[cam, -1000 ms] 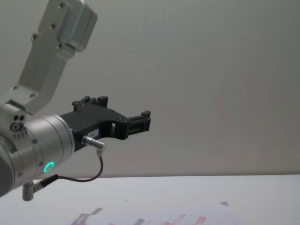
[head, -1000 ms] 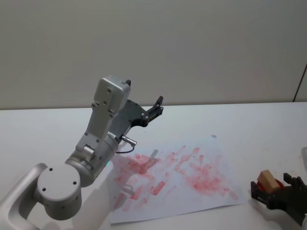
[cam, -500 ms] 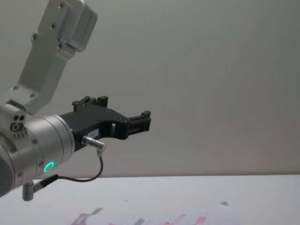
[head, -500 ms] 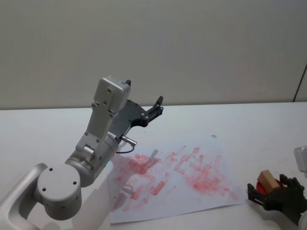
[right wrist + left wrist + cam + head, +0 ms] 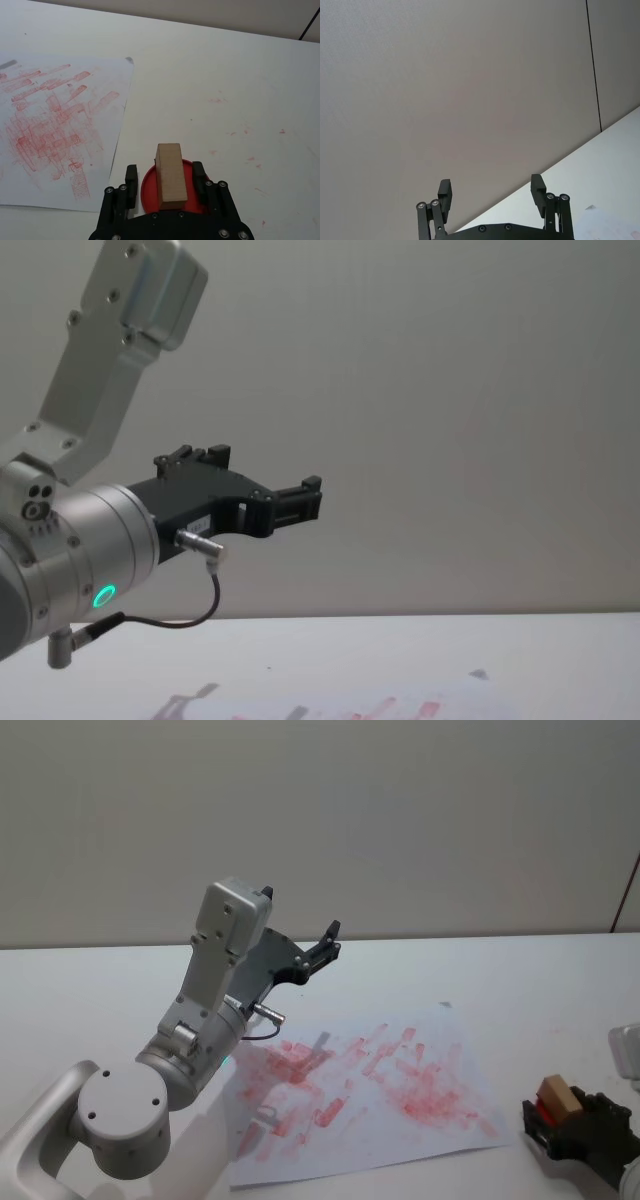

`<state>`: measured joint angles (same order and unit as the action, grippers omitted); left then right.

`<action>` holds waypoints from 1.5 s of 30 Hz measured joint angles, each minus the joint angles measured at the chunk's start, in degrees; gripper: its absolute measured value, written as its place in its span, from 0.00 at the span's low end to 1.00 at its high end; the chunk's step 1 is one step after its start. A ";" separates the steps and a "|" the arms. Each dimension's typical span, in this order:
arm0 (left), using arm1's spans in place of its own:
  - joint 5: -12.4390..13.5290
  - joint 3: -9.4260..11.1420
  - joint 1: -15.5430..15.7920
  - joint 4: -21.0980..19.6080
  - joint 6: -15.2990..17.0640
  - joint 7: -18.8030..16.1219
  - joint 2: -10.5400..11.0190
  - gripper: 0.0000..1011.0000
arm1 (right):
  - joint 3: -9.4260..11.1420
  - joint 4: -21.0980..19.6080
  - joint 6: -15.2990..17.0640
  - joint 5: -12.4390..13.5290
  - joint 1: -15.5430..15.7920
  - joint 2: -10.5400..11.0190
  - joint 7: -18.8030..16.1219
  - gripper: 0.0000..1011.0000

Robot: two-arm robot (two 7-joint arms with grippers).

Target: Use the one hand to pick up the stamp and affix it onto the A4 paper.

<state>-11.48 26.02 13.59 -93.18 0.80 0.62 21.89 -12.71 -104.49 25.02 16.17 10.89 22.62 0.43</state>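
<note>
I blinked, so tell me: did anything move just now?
The right black ribbed gripper, open astride the tan wooden block stamp on its round red pad, nudged slightly left, then began closing. Nothing grabbed or released. Left gripper and red-marked white paper stayed put.

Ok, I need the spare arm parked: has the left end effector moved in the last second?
No. The left end effector sits at the same height above the table as before.
</note>
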 joint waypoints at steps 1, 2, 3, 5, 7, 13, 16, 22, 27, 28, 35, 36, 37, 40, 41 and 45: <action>0.00 0.00 0.00 0.00 0.00 0.00 0.00 0.99 | -0.01 0.02 0.02 -0.03 -0.02 -0.01 -0.02 0.64; 0.00 0.00 0.00 0.00 0.00 0.00 0.00 0.99 | -0.02 0.03 0.04 -0.04 -0.04 -0.02 -0.03 0.62; 0.00 0.00 0.00 0.00 0.00 0.00 0.00 0.99 | -0.03 0.05 0.07 -0.07 -0.06 -0.02 -0.05 0.58; 0.00 0.00 0.00 0.00 0.00 0.00 0.00 0.99 | -0.04 0.07 0.10 -0.10 -0.08 -0.03 -0.07 0.55; 0.00 0.00 0.00 0.00 0.00 0.00 0.00 0.99 | -0.05 0.08 0.13 -0.13 -0.09 -0.04 -0.09 0.47; 0.00 0.00 0.00 0.00 0.00 0.00 0.00 0.99 | -0.05 0.11 0.17 -0.17 -0.12 -0.07 -0.13 0.29; 0.00 0.00 0.00 0.00 0.00 0.00 0.00 0.99 | -0.05 0.14 0.19 -0.18 -0.14 -0.09 -0.16 0.22; 0.00 0.00 0.00 0.00 0.00 0.00 0.00 0.99 | -0.05 0.17 0.22 -0.21 -0.17 -0.10 -0.18 0.22; 0.00 0.00 0.00 0.00 0.00 0.00 0.00 0.99 | -0.05 0.17 0.25 -0.25 -0.18 -0.10 -0.18 0.22; 0.00 0.00 0.00 0.00 0.00 0.00 0.00 0.99 | -0.05 0.17 0.25 -0.25 -0.19 -0.10 -0.18 0.22; 0.00 0.00 0.00 0.00 0.00 0.00 0.00 0.99 | -0.05 0.17 0.25 -0.25 -0.19 -0.10 -0.18 0.22; 0.00 0.00 0.00 0.00 0.00 0.00 0.00 0.99 | -0.05 0.17 0.25 -0.25 -0.19 -0.10 -0.18 0.22; 0.00 0.00 0.00 0.00 0.00 0.00 0.00 0.99 | -0.05 0.17 0.25 -0.25 -0.19 -0.10 -0.18 0.22; 0.00 0.00 0.00 0.00 0.00 0.00 0.00 0.99 | -0.05 0.17 0.25 -0.25 -0.19 -0.10 -0.18 0.22; 0.00 0.00 0.00 0.00 0.00 0.00 0.00 0.99 | -0.05 0.17 0.25 -0.25 -0.19 -0.10 -0.18 0.22; 0.00 0.00 0.00 0.00 0.00 0.00 0.00 0.99 | -0.05 0.17 0.25 -0.26 -0.19 -0.10 -0.18 0.22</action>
<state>-11.48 26.02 13.59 -93.18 0.80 0.63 21.89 -12.77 -104.32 25.27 15.91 10.70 22.51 0.25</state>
